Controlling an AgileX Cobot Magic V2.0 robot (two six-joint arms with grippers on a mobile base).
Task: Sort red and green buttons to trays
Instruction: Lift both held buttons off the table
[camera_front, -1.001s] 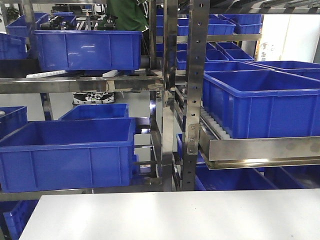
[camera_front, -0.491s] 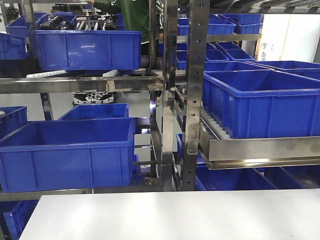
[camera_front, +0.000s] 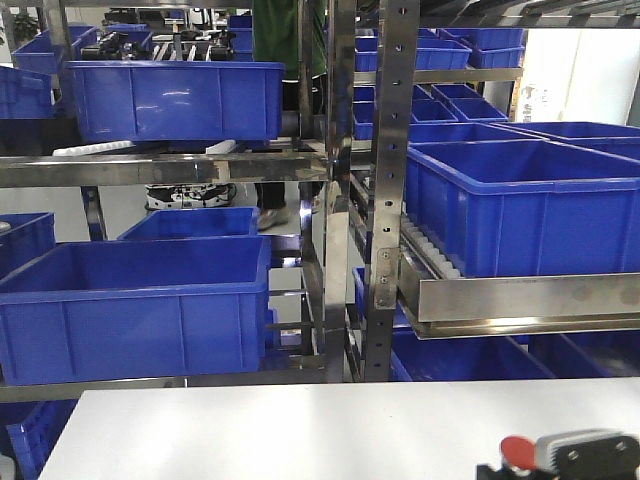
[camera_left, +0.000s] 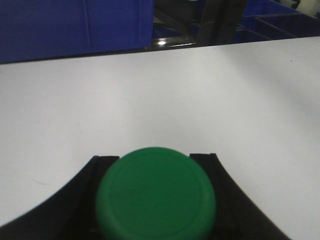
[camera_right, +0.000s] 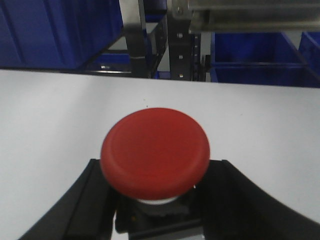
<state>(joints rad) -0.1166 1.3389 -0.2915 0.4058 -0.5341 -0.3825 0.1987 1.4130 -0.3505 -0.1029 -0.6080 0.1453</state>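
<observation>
Left wrist view: the green button (camera_left: 156, 192) is gripped in the left gripper (camera_left: 154, 167), cap toward the camera. Black fingers (camera_left: 70, 215) are seen tight against both sides of the cap. The base is hidden under the cap. The white table (camera_left: 150, 90) is seen beyond; whether the button touches it cannot be told.

Right wrist view: the red button (camera_right: 155, 150) is gripped the same way in the right gripper (camera_right: 157, 167). A pale ring and a dark base are seen under the cap, with a finger (camera_right: 250, 200) on each side. The table is seen beyond here too, with crates at the far edge.

Front view: the red cap is seen at the bottom right edge, just beside a grey gripper part (camera_front: 585, 445), over the near part of the table.

Containers: blue crates (camera_front: 135, 310) are set on a steel rack (camera_front: 385, 200) behind the table.
- Lower-left crate: only bare blue inner walls are seen.
- Right crate (camera_front: 520, 210) is set on a roller shelf; its floor is hidden, so its contents cannot be told.
- Upper-left crate (camera_front: 170, 100) is seen from the side only; its inside is hidden.
- Behind it, dark parts (camera_front: 120, 42) are seen at crate-top level.

A person in green (camera_front: 275, 30) is seen behind the rack.
</observation>
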